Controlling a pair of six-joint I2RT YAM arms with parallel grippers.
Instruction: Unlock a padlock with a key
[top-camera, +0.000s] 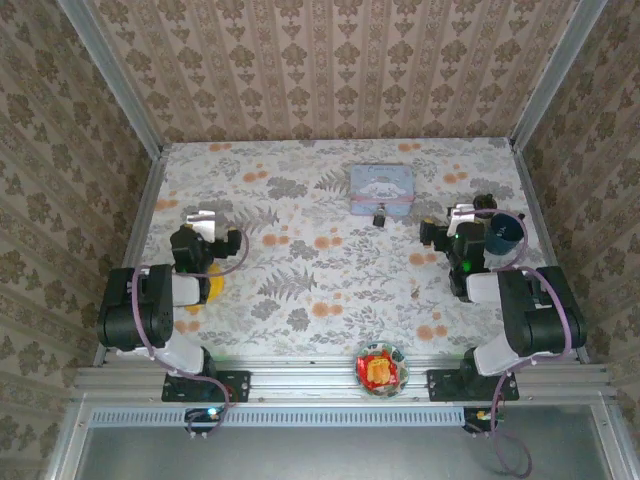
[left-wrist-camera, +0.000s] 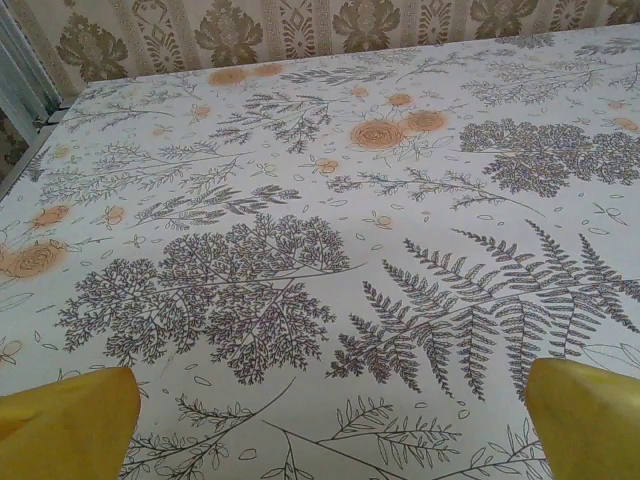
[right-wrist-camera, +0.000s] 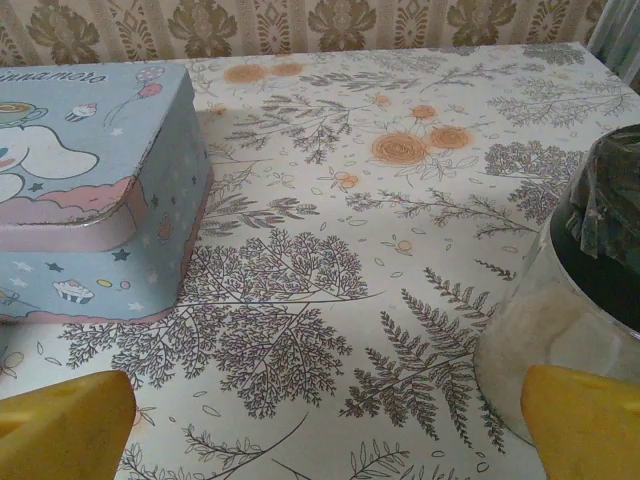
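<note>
On the fern-printed counter (top-camera: 300, 270), the padlock (top-camera: 380, 216) is sitting left of the right hand (right-wrist-camera: 325, 430), just beside the blue tin (right-wrist-camera: 90, 200). Both hands are gaping empty (the left hand (left-wrist-camera: 325, 430) well away). The right one should be swinging left slowly, keeping clear of the jar (right-wrist-camera: 560, 300) at its right finger.

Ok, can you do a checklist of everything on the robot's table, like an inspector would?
Surface: flowery tablecloth, lying flat.
Job's things: tiny dark padlock just in front of the blue tin; a speck may be the key, too small to tell.
Clutter: dark-lidded jar beside the right gripper; bowl of red and orange bits at the near edge.
Grippers: left gripper open; right gripper open; both hold nothing.
Cables: purplish cable looped on each arm.
Surroundings: patterned walls, metal frame.
</note>
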